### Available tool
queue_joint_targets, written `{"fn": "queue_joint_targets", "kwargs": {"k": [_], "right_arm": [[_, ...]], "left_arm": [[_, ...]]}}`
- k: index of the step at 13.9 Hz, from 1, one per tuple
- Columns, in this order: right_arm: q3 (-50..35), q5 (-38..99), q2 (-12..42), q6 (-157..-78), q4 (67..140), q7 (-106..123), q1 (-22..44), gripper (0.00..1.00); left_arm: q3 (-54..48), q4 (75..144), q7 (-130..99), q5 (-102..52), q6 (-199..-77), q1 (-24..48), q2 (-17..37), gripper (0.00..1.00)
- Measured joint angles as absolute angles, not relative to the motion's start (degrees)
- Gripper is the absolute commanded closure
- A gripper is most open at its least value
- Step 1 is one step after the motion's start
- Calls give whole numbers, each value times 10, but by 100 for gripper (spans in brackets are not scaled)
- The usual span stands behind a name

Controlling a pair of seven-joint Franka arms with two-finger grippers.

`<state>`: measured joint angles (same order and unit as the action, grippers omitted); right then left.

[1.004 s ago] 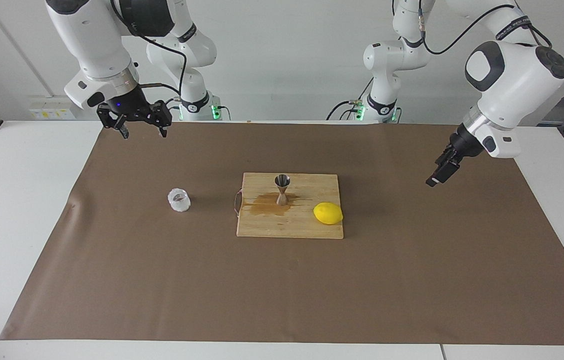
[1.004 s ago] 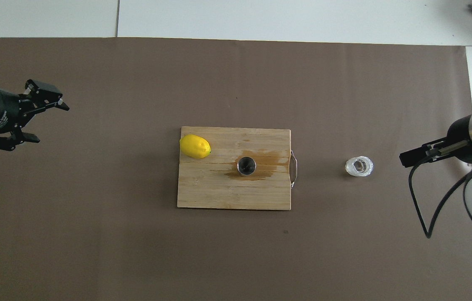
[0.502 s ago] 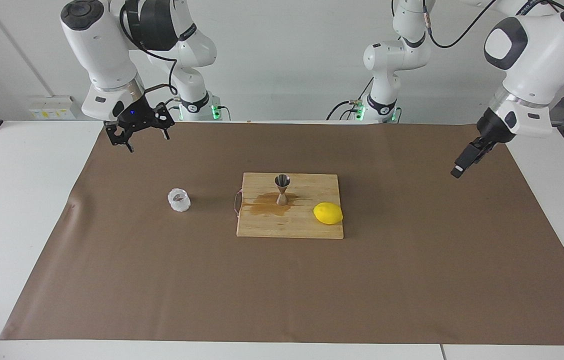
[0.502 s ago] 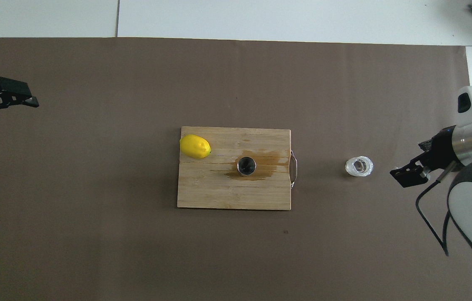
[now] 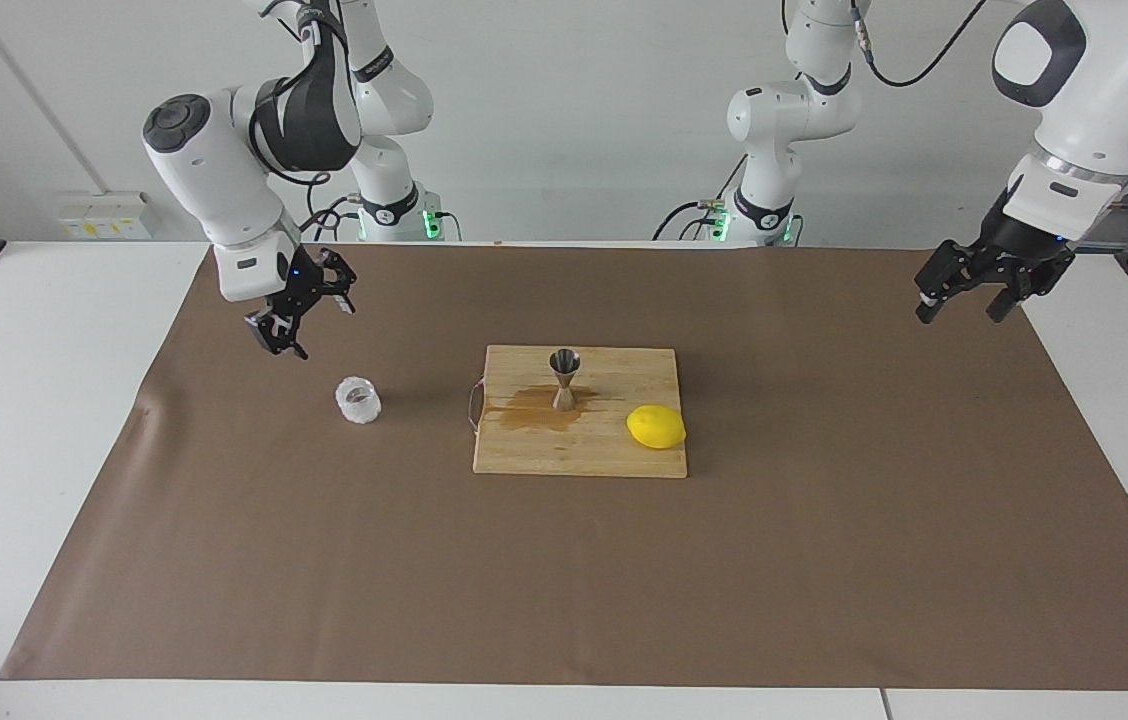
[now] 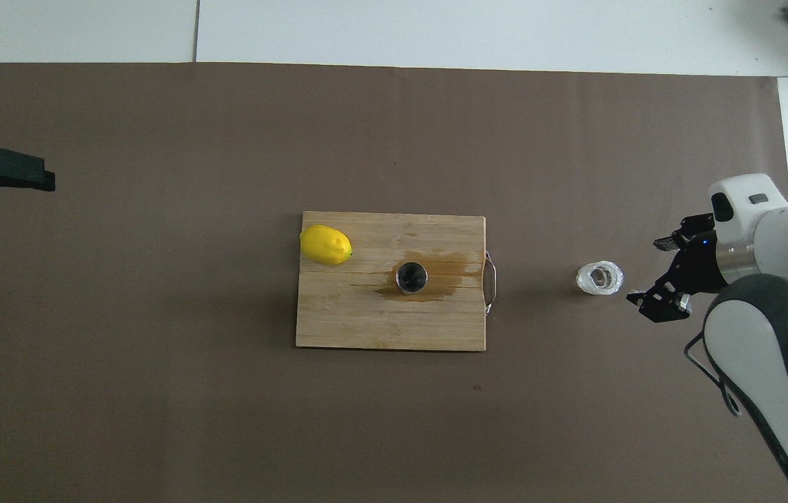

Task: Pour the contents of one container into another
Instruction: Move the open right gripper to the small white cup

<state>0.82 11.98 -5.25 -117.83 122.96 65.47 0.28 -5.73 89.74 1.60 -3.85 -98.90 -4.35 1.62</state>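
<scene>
The glass cup (image 5: 358, 400) stands upright on the brown mat (image 5: 824, 560) toward the right arm's end of the desk (image 5: 44, 420), well apart from the cutting board (image 5: 624, 455) at the desk's middle. The steel jigger (image 5: 564, 378) stands upright on the board in a brown wet patch (image 5: 524, 410); its contents are hard to make out. A lemon (image 5: 656, 427) lies on the board's corner.

The right tool (image 5: 302, 312), fingers spread wide and empty, hangs above the mat just beside the cup, not touching. The left tool (image 5: 964, 300), fingers wide and empty, hangs over the mat's edge at the left arm's end; the overhead view cuts it off, showing only one finger (image 6: 13, 178).
</scene>
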Motion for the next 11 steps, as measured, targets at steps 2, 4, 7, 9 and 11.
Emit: {"fn": "queue_joint_targets", "kwargs": {"k": [2,4,7,9,11], "right_arm": [[9,158,-32,-1222,1254,742,-16,0],[10,192,-12,-1256,1271,814,-31,0],[11,250,13,-1296,1291,905,-39,0],[11,279,28,-1306,1299,952,-44,0],[11,289,38,-1315,1302,977,-47,0]], "left_arm": [[-40,893,26,-37,-979,-15,15,0],[-31,889,28,-37,-958,9,9,0],[-31,888,29,-37,-929,16,-6,0],[-30,888,32,-37,-918,16,-12,0],[-30,888,36,-34,-905,16,-13,0]]}}
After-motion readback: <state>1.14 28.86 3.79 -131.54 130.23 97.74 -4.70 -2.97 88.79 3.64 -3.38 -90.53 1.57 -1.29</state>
